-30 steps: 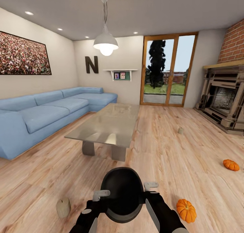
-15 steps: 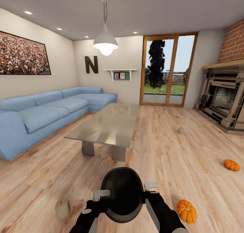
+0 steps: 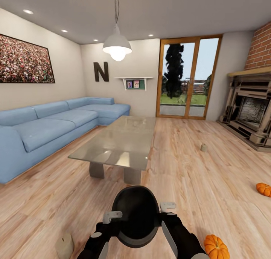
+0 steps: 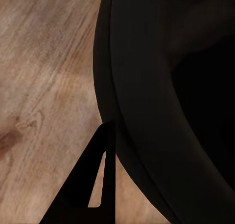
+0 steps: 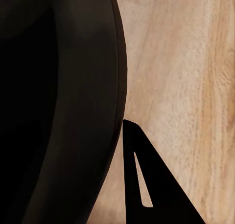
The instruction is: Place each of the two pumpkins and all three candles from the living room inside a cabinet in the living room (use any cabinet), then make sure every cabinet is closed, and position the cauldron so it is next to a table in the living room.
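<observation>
1. The glossy glass table (image 3: 119,142) stands ahead of my grippers on plank floor (image 3: 195,176).
2. I hold the round black cauldron (image 3: 135,216) between the left gripper (image 3: 113,215) and right gripper (image 3: 168,206), both clamped on its rim.
3. Ribbed orange pumpkins (image 3: 216,247) (image 3: 264,189) lie right of them.
4. Beige candles (image 3: 64,246) (image 3: 203,147) sit left and far ahead.

Ahead: table (image 3: 120,144) blocks centre; sofa (image 3: 45,129) lines its left; open floor (image 3: 195,176) right, dotted with pumpkins (image 3: 216,247).

Black arms (image 3: 180,236), grey bracket plates (image 3: 113,215), black wedge-shaped fingers (image 4: 83,185)
</observation>
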Robot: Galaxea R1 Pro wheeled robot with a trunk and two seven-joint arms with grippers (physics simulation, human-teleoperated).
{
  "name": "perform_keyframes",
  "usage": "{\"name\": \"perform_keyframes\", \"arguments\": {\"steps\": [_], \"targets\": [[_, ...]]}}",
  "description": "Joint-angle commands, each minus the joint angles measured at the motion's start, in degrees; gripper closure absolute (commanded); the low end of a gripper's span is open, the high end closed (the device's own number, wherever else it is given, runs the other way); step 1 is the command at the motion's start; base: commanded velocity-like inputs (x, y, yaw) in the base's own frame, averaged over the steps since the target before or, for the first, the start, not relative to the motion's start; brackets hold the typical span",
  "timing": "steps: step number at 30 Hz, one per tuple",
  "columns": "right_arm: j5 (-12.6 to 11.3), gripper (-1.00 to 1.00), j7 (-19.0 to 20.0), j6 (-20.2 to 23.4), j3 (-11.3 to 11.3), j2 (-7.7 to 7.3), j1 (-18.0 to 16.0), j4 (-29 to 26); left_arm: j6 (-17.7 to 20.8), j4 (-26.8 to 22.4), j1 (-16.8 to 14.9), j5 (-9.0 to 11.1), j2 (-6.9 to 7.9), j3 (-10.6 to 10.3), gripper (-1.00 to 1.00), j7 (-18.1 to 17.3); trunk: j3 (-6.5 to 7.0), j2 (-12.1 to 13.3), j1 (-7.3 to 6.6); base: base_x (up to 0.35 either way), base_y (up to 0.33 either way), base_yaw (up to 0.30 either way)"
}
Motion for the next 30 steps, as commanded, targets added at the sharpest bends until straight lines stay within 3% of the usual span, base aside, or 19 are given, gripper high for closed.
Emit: {"name": "perform_keyframes", "arguments": {"steps": [1, 5, 13, 30], "targets": [[-0.74, 1.00, 0.31, -0.17, -0.02, 0.03, -0.02, -0.16, -0.09, 0.00, -0.02, 3.02, -0.03, -0.01, 1.00, -3.17, 0.05, -0.01, 0.00, 0.022, 0.001, -0.051], [-0.74, 1.00, 0.32, -0.17, -0.02, 0.03, -0.02, -0.16, -0.10, 0.00, -0.02, 3.02, -0.03, -0.01, 1.00, -3.17, 0.25, -0.01, 0.00, 0.008, 0.000, -0.069], [-0.74, 1.00, 0.31, -0.17, -0.02, 0.03, -0.02, -0.16, -0.10, 0.00, -0.02, 3.02, -0.03, -0.01, 1.00, -3.17, -1.14, -3.22, 1.75, 0.001, 0.000, -0.010], [-0.74, 1.00, 0.29, -0.17, -0.02, 0.03, -0.02, -0.16, -0.10, 0.00, -0.02, 3.02, -0.03, -0.01, 1.00, -3.17, -4.82, -3.44, 2.19, 0.000, 0.000, -0.022]]}}
